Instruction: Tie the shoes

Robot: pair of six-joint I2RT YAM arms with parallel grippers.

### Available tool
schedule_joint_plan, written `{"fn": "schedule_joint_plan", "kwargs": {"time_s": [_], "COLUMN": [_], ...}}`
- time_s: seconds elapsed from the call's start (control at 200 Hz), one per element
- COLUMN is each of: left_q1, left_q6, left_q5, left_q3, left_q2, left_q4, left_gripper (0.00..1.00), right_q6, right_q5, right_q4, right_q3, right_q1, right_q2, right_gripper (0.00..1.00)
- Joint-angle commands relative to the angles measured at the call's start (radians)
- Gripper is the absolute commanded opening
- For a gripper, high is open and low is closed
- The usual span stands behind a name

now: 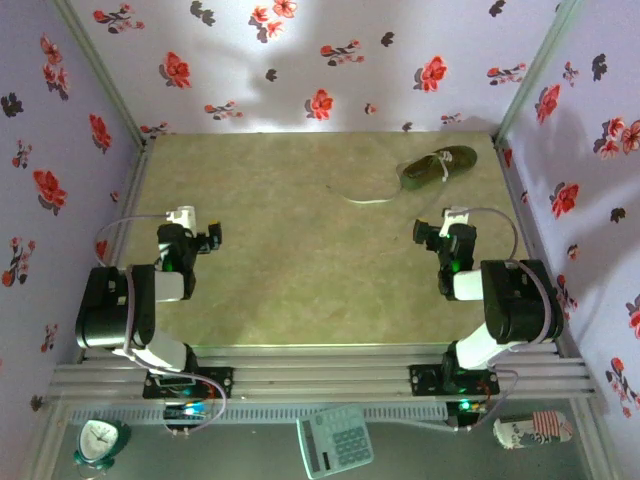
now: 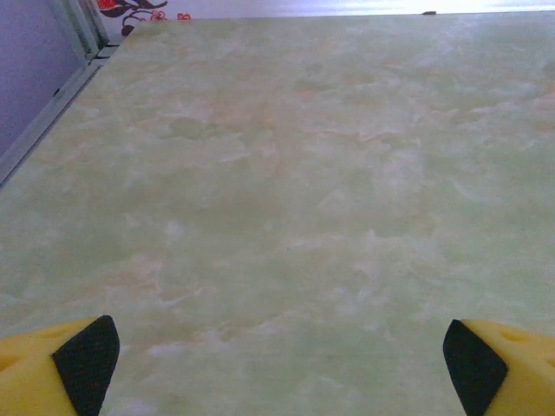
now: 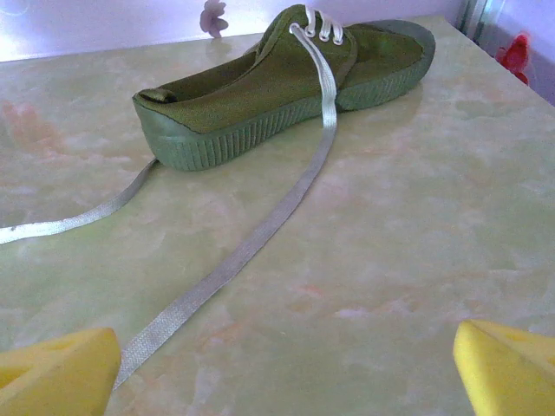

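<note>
Top external: floral walls (image 1: 300, 60) enclose marbled table (image 1: 300, 270); left claw (image 2: 277, 364) and right claw (image 3: 286, 368) spread.

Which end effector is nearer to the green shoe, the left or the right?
Right. The right end effector sits just short of the shoe; the left end effector is far to its left.

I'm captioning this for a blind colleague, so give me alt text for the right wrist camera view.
An olive-green sneaker sits on a pale marbled table, toe to the right, its white laces untied: one runs toward the camera, the other trails left. The right gripper is open, yellow fingertips at the bottom corners.
</note>
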Motion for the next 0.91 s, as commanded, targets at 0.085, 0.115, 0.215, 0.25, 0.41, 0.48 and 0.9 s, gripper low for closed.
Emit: {"fn": "schedule_joint_plan", "kwargs": {"time_s": [0.085,0.115,0.215,0.25,0.41,0.48,0.9], "left_q1": [-0.005,-0.005,-0.005,-0.003,-0.003,-0.003,-0.115], "left_q6": [0.001,0.001,0.000,-0.007,-0.014,-0.014,0.049], "left_q5": [-0.003,-0.003,-0.002,-0.019,-0.035,-0.035,-0.205], "left_q3": [0.014,0.014,0.015,0.017,0.013,0.013,-0.023], "left_q2": [0.003,0.003,0.002,0.004,0.003,0.003,-0.212], "left_q4": [0.020,0.020,0.020,0.017,0.022,0.022,-0.086], "left_gripper": [1.00,1.00,1.00,1.00,1.00,1.00,1.00], "right_q6": [-0.012,-0.005,0.031,0.030,0.030,0.030,-0.008], "right_q5": [-0.009,0.008,0.085,0.086,0.085,0.085,0.029], "right_q4": [0.008,0.004,-0.051,-0.043,-0.041,-0.041,-0.162], "right_q3": [0.014,0.016,0.044,0.040,0.040,0.041,0.003], "right_q1": [-0.007,-0.006,-0.009,-0.010,-0.010,-0.011,0.007], "right_q2": [-0.003,-0.003,-0.003,-0.004,-0.001,-0.001,-0.217], "right_gripper": [0.99,0.99,0.99,0.99,0.99,0.99,0.99]}}
